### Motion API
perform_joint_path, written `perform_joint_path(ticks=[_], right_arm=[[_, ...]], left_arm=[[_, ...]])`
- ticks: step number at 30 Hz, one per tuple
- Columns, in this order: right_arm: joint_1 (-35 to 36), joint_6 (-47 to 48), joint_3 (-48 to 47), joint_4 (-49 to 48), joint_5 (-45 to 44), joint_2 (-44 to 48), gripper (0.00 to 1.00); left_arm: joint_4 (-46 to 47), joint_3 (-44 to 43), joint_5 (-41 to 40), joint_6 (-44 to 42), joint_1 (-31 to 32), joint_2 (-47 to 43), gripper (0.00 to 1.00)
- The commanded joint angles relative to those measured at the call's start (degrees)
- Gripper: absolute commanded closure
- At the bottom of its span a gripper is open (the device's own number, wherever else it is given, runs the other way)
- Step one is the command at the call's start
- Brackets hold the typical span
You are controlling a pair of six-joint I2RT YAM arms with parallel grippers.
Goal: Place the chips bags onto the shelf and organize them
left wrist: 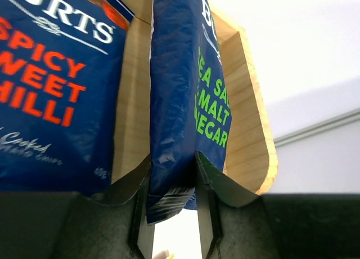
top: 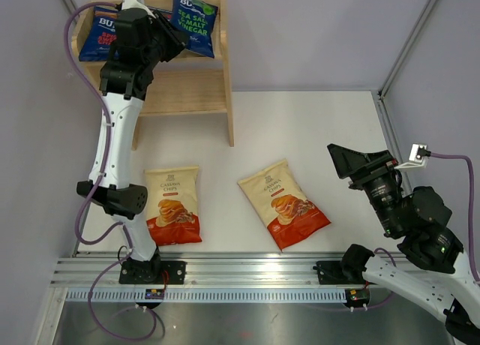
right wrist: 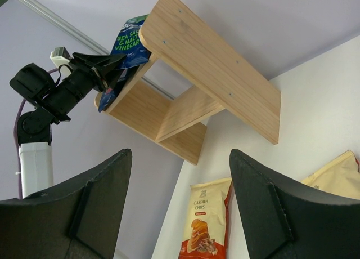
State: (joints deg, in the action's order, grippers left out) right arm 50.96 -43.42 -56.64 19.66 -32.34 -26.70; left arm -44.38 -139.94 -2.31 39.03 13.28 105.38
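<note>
Left gripper (left wrist: 172, 177) right up close, clamped on the bottom seam of the Sea Salt & Malt Vinegar bag (left wrist: 180, 101). It's held edge-on at the top tier of the shelf (left wrist: 247, 101), just beside the Spicy Sweet Chilli bag (left wrist: 50, 84). Danger here: it's tall and thin, so a release off-balance could topple it over the low rim or knock its neighbour. Right gripper (right wrist: 180, 169) gapes wide, holding nothing. Left cassava chips bag (top: 172, 206) and right cassava chips bag (top: 283, 214) lie flat on the table (top: 315, 135), not yet shelved.

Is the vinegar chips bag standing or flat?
Standing: vinegar bag upright, slightly tilted, on the shelf top, left gripper pinching its bottom edge.
</note>
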Motion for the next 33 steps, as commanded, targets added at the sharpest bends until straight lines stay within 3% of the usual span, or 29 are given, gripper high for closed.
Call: perform_joint_path(ticks=[1,11,14,21,33], right_arm=[[0.4,-0.2,-1.0,-1.0,-0.9,-1.0,0.22],[0.3,0.0,-0.8,-0.7,-1.7,0.2,0.22],[0.4,0.1,-0.8,-0.3,-1.8,0.4,0.22],[0.4,0.2,-0.8,-0.7,-1.2,0.2,0.22],[0.3,0.1,-1.0,-0.3,-0.8,-1.2,0.23]], left_arm=[[2.0,-2.8,7.0,-0.3,0.1,2.4,0.72],[3.7,-2.4,10.4,2.9,0.2,3.2,0.76],[2.3,-2.8,8.4,1.2,0.1,1.9,0.71],[0.3,-4.7,6.6,-3.2,-0.2,1.1,0.47],[-1.0,-6.5,4.4,-7.9,-1.2,-1.8,0.43]])
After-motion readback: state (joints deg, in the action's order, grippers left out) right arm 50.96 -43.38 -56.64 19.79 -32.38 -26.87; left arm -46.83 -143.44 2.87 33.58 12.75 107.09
